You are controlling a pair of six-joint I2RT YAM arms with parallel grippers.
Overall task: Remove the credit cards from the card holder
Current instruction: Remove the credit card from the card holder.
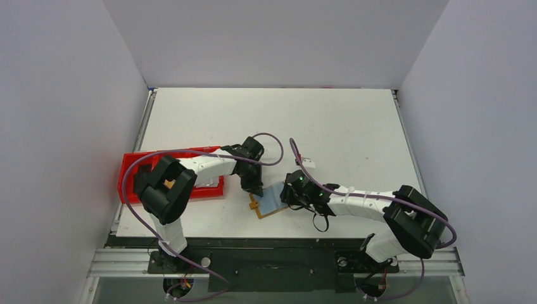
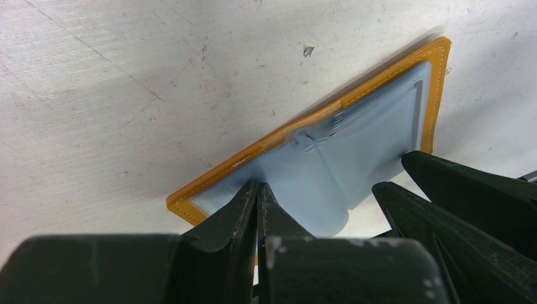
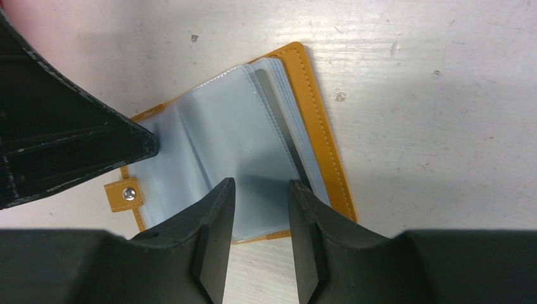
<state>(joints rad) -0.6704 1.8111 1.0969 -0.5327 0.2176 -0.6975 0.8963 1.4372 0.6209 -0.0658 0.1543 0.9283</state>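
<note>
The tan card holder (image 1: 258, 208) lies open on the table near the front edge, between both grippers. Pale blue leaves fill it, and I cannot tell cards from sleeves (image 3: 215, 126). A thin dark card edge (image 3: 282, 120) shows in the right-hand stack. My left gripper (image 2: 259, 189) is shut, its tips pressing on the holder's (image 2: 266, 147) blue inside near one corner. My right gripper (image 3: 259, 187) is open, its fingers straddling the lower edge of the holder's (image 3: 320, 126) right-hand leaf. The left fingers (image 3: 69, 142) show in the right wrist view.
A red compartmented tray (image 1: 136, 171) sits at the table's left edge, partly under the left arm. The holder's snap tab (image 3: 125, 194) sticks out on its left side. White walls enclose the table on three sides.
</note>
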